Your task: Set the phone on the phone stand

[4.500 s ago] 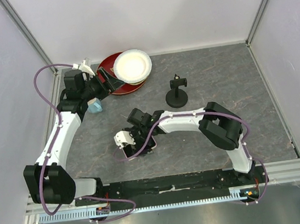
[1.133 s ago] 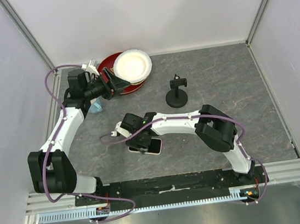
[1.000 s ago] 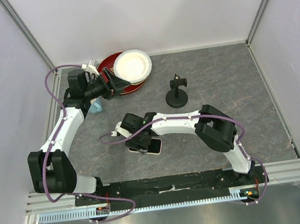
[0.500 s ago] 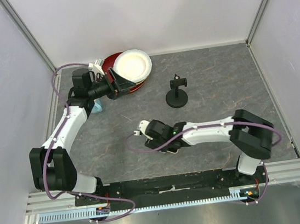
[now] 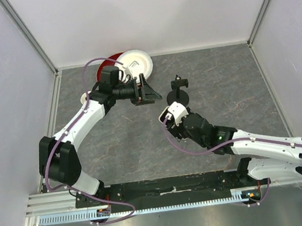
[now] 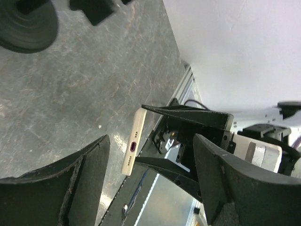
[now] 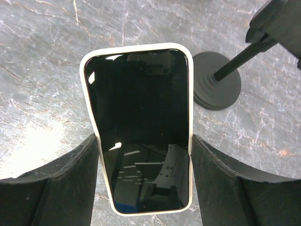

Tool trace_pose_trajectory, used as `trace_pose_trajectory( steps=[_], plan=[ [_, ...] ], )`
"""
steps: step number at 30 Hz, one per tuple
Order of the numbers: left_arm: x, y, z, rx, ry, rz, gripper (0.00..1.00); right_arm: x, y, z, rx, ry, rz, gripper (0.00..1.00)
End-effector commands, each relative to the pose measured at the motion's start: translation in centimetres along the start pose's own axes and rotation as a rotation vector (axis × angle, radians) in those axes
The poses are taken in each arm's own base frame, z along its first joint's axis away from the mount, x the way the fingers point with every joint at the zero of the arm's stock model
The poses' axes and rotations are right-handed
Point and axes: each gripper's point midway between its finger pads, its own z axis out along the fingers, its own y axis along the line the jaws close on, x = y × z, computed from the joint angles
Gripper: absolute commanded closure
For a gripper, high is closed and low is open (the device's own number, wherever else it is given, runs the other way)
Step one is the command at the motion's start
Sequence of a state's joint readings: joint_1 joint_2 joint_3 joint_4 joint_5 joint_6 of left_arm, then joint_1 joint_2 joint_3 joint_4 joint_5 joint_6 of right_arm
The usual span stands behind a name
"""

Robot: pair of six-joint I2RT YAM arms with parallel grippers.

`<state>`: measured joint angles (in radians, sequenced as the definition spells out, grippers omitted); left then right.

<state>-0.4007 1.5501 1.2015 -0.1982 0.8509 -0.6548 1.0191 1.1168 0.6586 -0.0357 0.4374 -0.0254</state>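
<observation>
Top view: right gripper point(image 5: 172, 117) sits just near-side of the stand point(image 5: 177, 95), its load hidden under the wrist. The left gripper point(image 5: 149, 90) hangs close on the stand's left side, in front of the plates point(image 5: 133, 64). Left wrist view: its own jaws are spread with nothing between them. Ahead is the phone point(image 6: 133, 141), seen edge-on, clear of the table point(image 6: 70, 94) and pinched by the other arm's fingers point(image 6: 188, 115). Right wrist view: both pads are on the phone's long sides, screen facing the camera, so it's grasped, not resting. The stand's disc base and post are just beyond the top right corner of the phone, not touching. Step in hand, as I read it: carry and line-up, with the pick done and the placement not started. The next move calls for passing the phone to the open left gripper, then raising it over the bracket, tilting it to match the cradle, and lowering it until the bottom edge seats before letting go. The stand looks light (an off-centre nudge could tip it), so the freed right arm could brace the base.
</observation>
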Motion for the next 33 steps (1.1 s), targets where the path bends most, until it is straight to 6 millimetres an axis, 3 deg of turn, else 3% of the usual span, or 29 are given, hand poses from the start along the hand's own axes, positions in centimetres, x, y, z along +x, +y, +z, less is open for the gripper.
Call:
trace_pose_trajectory(
  steps=[1,4,8,12,16,18,21,25,27,28,30,31,33],
  plan=[
    [1.3,-1.5,1.2,0.015,0.095,0.120,0.22,-4.3,-0.1,-1.2,-0.037,-0.184,-0.011,1.00],
    [2.3,-2.8,1.6,0.061,0.128,0.151,0.25,-5.0,-0.6,-1.8,-0.030,-0.212,-0.021,1.00],
    [2.3,-2.0,1.8,-0.010,0.120,0.179,0.25,-6.3,-1.1,-3.1,-0.031,-0.289,0.004,1.00],
    [2.6,-1.6,2.2,-0.029,0.127,0.182,0.25,-6.4,-1.2,-3.6,-0.035,-0.303,-0.007,1.00],
    [4.3,-2.7,3.2,0.019,0.186,0.205,0.28,-6.8,-1.2,-3.8,-0.043,-0.324,-0.014,1.00],
    [5.4,-2.4,3.9,0.009,0.220,0.214,0.31,-7.5,-1.2,-3.9,-0.042,-0.341,-0.013,1.00],
    [6.1,-2.3,4.6,0.002,0.255,0.216,0.48,-8.4,-1.2,-4.0,-0.049,-0.351,-0.016,1.00],
    [5.8,-2.3,4.7,-0.010,0.249,0.216,0.88,-8.6,-0.8,-4.1,-0.072,-0.351,0.006,1.00],
    [5.2,-3.3,4.1,-0.004,0.217,0.240,0.98,-8.0,-0.4,-4.1,-0.090,-0.339,0.045,0.78],
    [5.1,-2.8,4.1,-0.032,0.197,0.247,0.98,-7.8,-0.3,-4.0,-0.089,-0.336,0.066,0.41],
    [4.4,-2.5,3.6,-0.073,0.157,0.278,0.98,-6.7,-0.3,-3.5,-0.072,-0.312,0.119,0.11],
    [3.6,-2.6,3.1,-0.111,0.116,0.302,0.98,-6.2,-0.2,-3.2,-0.072,-0.298,0.128,0.02],
    [2.4,-2.4,2.3,-0.152,0.065,0.328,0.98,-5.5,0.2,-2.7,-0.078,-0.270,0.171,0.02]
  ],
)
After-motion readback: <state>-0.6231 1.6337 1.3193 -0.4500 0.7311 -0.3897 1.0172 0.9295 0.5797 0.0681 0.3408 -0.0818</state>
